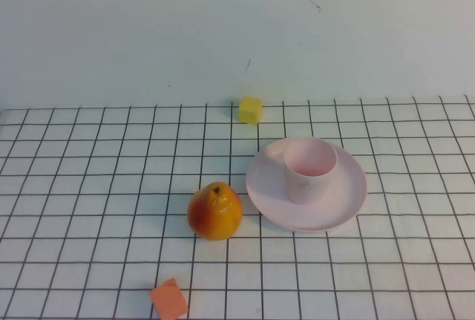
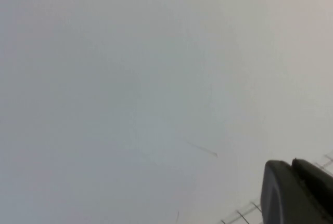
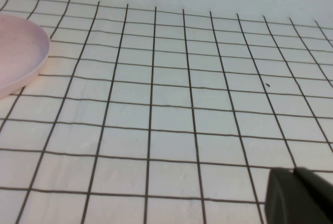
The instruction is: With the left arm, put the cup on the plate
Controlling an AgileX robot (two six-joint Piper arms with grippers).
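The pale pink cup [image 1: 310, 169] stands upright on the round pale pink plate [image 1: 349, 200], a little behind the plate's middle, right of the table's centre. Neither arm shows in the high view. In the left wrist view, my left gripper [image 2: 291, 165] is raised and faces the blank wall, its two dark fingers pressed together and empty, far from the cup. In the right wrist view, my right gripper [image 3: 294, 172] hangs low over the gridded cloth, fingers together and empty. The plate's rim [image 3: 26, 63] shows at that view's edge.
An orange-yellow pear [image 1: 215, 211] stands just left of the plate. A yellow cube [image 1: 250, 110] lies behind the plate near the wall. An orange cube [image 1: 169, 299] lies at the front edge. The white gridded cloth [image 1: 89, 186] covers the table.
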